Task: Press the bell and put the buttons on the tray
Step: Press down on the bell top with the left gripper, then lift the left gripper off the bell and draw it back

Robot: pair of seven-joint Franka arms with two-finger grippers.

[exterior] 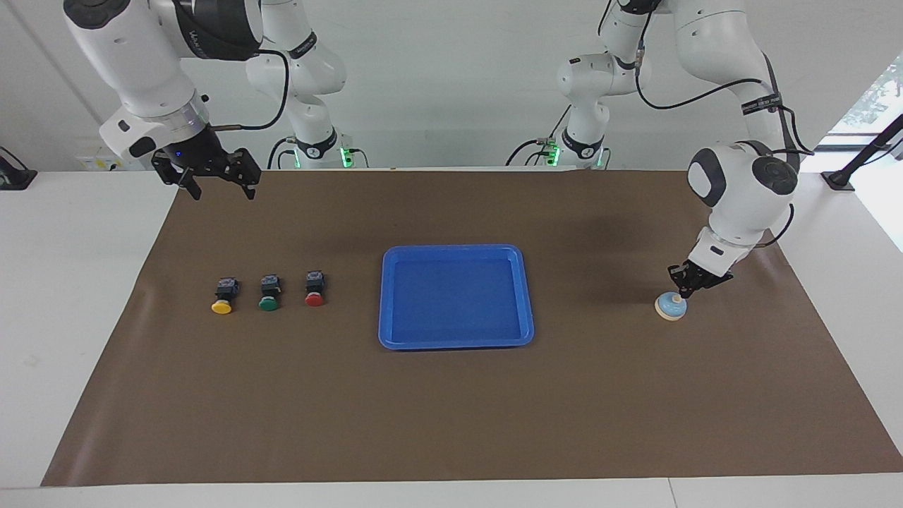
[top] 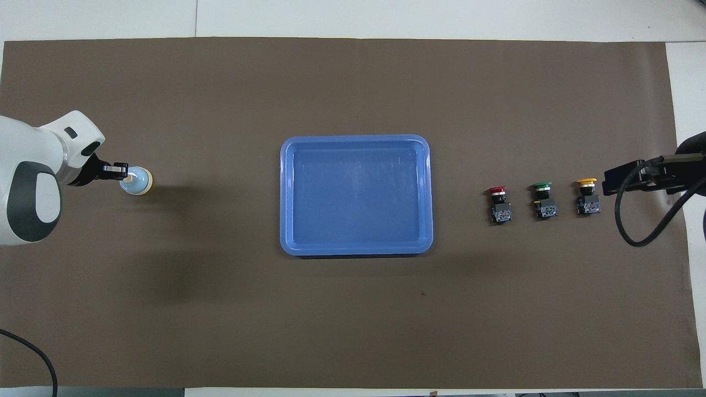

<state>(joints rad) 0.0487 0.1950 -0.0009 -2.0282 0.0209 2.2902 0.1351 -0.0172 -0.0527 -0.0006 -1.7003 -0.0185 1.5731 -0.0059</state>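
Observation:
The light blue bell (exterior: 669, 307) (top: 138, 181) stands on the brown mat at the left arm's end of the table. My left gripper (exterior: 683, 291) (top: 123, 172) is shut, its tip right at the bell's cream knob. Three black-bodied buttons lie in a row at the right arm's end: yellow (exterior: 223, 295) (top: 587, 197), green (exterior: 269, 293) (top: 544, 200) and red (exterior: 314, 288) (top: 499, 205). The blue tray (exterior: 523, 296) (top: 285, 196) sits in the middle with nothing in it. My right gripper (exterior: 219, 190) hangs open in the air over the mat's edge, level with the buttons, and waits.
A brown mat (exterior: 451, 416) (top: 353, 331) covers most of the white table. The right arm's black cable (top: 640, 220) loops over the mat's edge beside the yellow button.

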